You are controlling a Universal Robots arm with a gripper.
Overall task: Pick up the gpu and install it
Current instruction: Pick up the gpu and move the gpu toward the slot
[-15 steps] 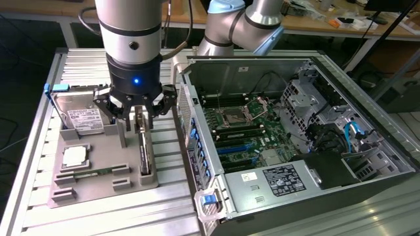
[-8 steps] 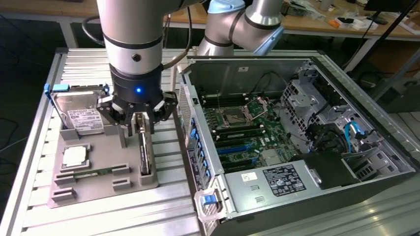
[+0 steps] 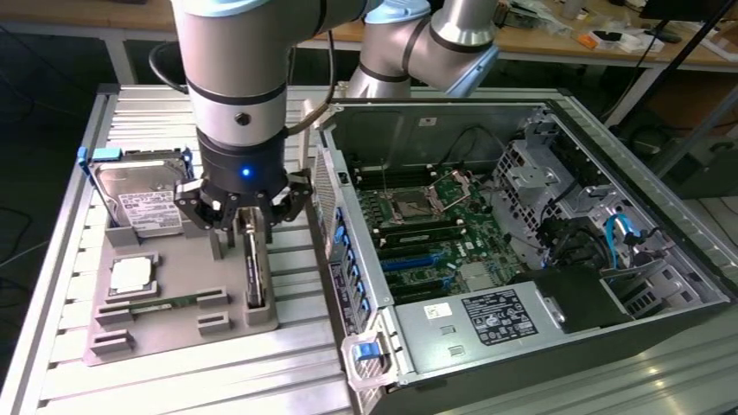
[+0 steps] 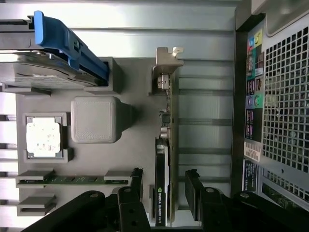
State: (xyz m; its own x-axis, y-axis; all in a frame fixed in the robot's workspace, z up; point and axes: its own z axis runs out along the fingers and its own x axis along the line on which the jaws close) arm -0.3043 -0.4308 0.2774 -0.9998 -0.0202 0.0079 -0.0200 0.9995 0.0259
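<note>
The gpu (image 3: 255, 275) is a thin dark card standing on its edge in a slot of the grey holder tray (image 3: 173, 333), on the exterior view's left. In the wrist view the gpu (image 4: 166, 125) runs lengthwise, with its silver end bracket (image 4: 167, 60) at the far end. My gripper (image 3: 244, 229) hangs directly over the card's near end. The gripper (image 4: 164, 187) is open; its two black fingers (image 4: 136, 186) straddle the card with a small gap on each side and do not touch it.
On the same tray sit a hard drive in a blue frame (image 3: 138, 194), a square processor chip (image 3: 130, 275) and a green memory stick (image 3: 162, 304). The open computer case (image 3: 519, 259) with its motherboard (image 3: 421, 233) lies close beside the tray on the exterior view's right.
</note>
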